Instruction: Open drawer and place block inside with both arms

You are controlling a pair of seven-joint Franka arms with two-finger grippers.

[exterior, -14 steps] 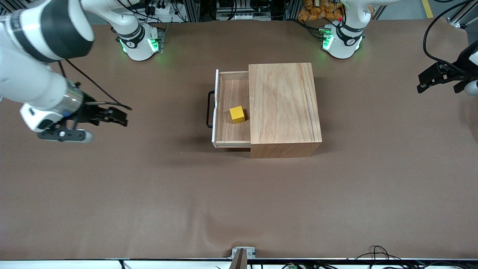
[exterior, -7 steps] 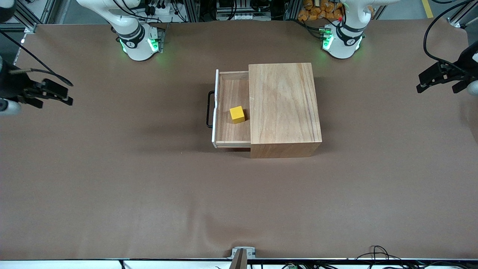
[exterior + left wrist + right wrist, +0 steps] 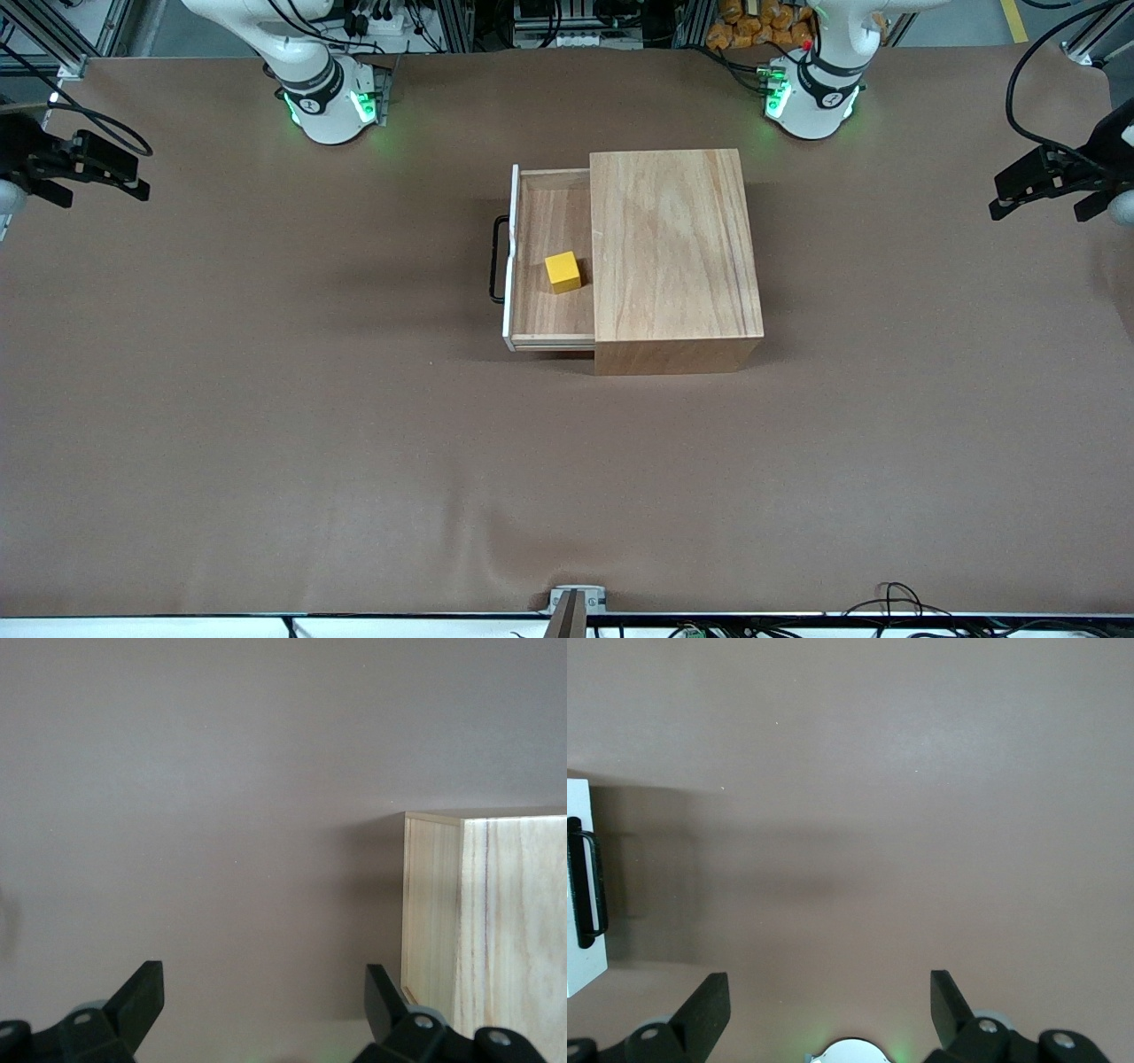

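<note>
The drawer [image 3: 549, 310] stands pulled out of the wooden box [image 3: 673, 257] toward the right arm's end of the table. Its white-edged front panel and black wire handle [image 3: 498, 260] face that end. The yellow block [image 3: 563, 271] lies inside the drawer, close to the box. My right gripper [image 3: 133, 173] is open and empty, high over the table's edge at the right arm's end. My left gripper [image 3: 1005, 199] is open and empty, high over the left arm's end. The right wrist view shows the drawer front [image 3: 583, 886]; the left wrist view shows a corner of the box [image 3: 483, 921].
The brown table cover [image 3: 354, 443] spreads all round the box. The two green-lit arm bases [image 3: 328, 102] [image 3: 811, 97] stand along the edge farthest from the front camera. Cables lie along the nearest edge.
My right arm has pulled away from the drawer toward its end of the table and risen, its gripper open throughout. The left arm, the drawer and the block have not moved.
</note>
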